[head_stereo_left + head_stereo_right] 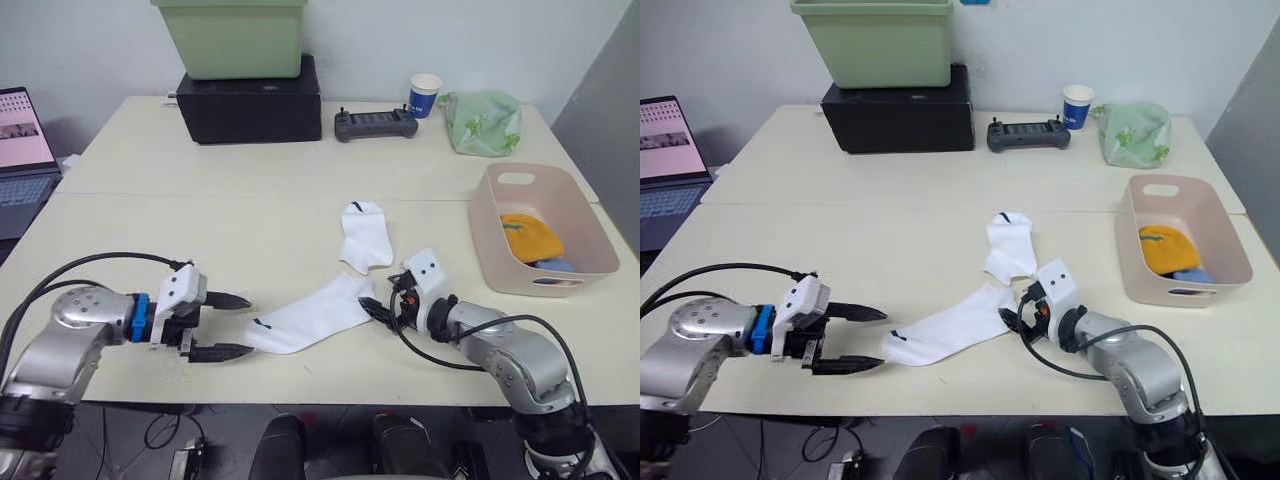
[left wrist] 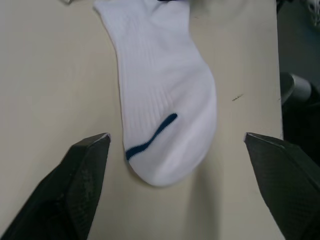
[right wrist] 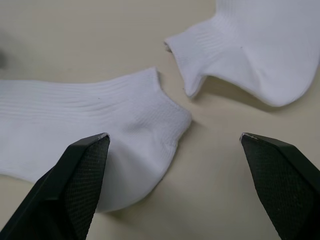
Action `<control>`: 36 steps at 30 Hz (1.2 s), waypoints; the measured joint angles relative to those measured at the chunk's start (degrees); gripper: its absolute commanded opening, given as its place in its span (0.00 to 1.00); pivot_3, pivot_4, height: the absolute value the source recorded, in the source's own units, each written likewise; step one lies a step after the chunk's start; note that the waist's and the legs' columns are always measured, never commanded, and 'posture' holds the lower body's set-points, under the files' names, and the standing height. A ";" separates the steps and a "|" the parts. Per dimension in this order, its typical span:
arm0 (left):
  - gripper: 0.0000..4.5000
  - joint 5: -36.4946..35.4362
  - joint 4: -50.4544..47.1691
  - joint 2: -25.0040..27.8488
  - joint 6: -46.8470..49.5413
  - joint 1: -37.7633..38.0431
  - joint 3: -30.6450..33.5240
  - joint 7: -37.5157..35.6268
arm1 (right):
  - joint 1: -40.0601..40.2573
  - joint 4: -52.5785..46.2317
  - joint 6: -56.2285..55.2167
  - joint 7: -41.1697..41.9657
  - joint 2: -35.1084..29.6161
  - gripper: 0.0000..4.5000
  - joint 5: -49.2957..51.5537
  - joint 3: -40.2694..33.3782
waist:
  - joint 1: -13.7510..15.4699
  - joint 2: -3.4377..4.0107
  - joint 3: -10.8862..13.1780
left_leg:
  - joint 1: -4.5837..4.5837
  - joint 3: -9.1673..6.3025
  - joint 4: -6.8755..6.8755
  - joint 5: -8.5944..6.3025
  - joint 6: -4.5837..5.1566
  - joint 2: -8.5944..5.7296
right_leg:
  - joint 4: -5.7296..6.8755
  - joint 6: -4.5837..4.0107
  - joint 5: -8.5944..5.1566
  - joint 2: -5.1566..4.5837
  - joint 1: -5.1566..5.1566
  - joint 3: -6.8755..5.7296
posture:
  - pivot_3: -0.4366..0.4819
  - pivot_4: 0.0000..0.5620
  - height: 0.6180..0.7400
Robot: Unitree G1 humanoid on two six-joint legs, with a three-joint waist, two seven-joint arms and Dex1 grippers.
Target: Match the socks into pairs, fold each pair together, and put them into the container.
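Left tool [image 1: 228,325] low in the frame, fingers spread wide, aimed at the toe of the near sock [image 1: 312,314] flat on the bench [image 1: 150,230]. Right tool [image 3: 175,185] spread too, over that sock's cuff. Far sock [image 1: 364,236] lies just above, centre. Basket [image 1: 590,265] at right holds an orange sock [image 1: 530,238] and a blue one [image 1: 556,265].
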 measured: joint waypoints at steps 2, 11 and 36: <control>0.99 -1.73 -2.94 -0.14 7.83 2.06 0.40 4.40 | -0.83 1.39 -1.18 -0.02 0.87 1.00 -1.32 0.80 | -0.08 0.00 0.00 | 0.01 -0.01 0.00 0.00 0.00 0.01 | 0.01 0.00 0.00 -0.01 -0.01 0.03 | 0.48 0.27 0.96; 0.96 -10.22 -13.94 -4.70 32.78 3.20 3.30 20.01 | -2.32 3.56 -4.20 1.43 1.95 0.91 -5.76 5.11 | 0.06 0.07 -0.07 | 0.06 -0.03 0.00 0.00 0.00 -0.04 | 0.00 0.00 0.00 -0.05 0.06 0.05 | 0.48 0.27 0.96; 0.00 -6.22 -9.86 5.47 26.12 -1.47 -6.09 5.40 | 10.89 -16.58 -2.98 8.06 -3.23 0.00 0.88 1.01 | 0.95 0.05 -0.05 | 0.08 0.07 -0.11 0.00 -0.01 -0.08 | -0.09 0.00 -0.01 -0.20 0.01 0.12 | 0.48 0.27 0.96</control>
